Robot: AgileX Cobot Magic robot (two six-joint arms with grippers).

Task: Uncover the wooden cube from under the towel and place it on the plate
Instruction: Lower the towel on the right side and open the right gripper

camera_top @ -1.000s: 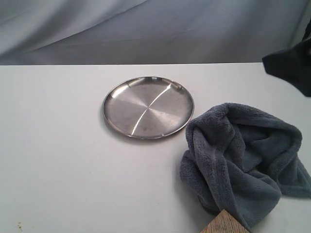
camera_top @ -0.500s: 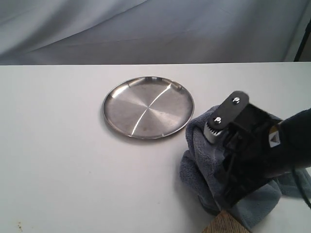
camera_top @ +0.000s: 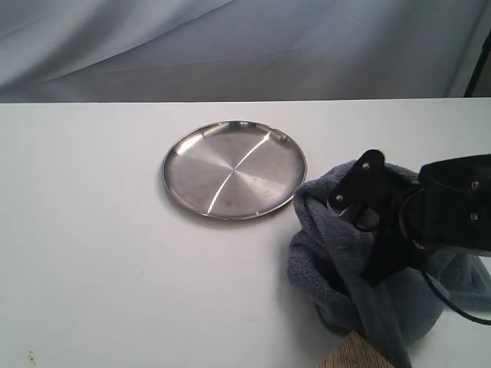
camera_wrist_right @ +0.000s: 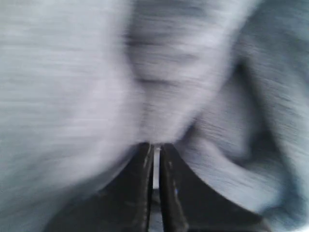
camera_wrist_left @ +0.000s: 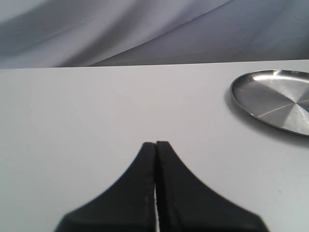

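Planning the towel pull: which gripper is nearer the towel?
Right. The right gripper is shut on the towel; the left gripper hangs over bare table, seeing the plate but no towel.

Counted: 1 plate (camera_top: 234,169), 1 towel (camera_top: 330,261), 1 wooden cube (camera_top: 354,355) (only a corner in view), 1 table (camera_top: 92,230). 2 grippers, one per arm: left gripper (camera_wrist_left: 156,145), right gripper (camera_wrist_right: 153,147).

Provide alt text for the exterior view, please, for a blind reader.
Black fingers of the right arm pinch a crumpled dark grey fleece towel on a white table. Beside it sits a round shiny silver metal plate; a pale wooden cube pokes out under the towel.
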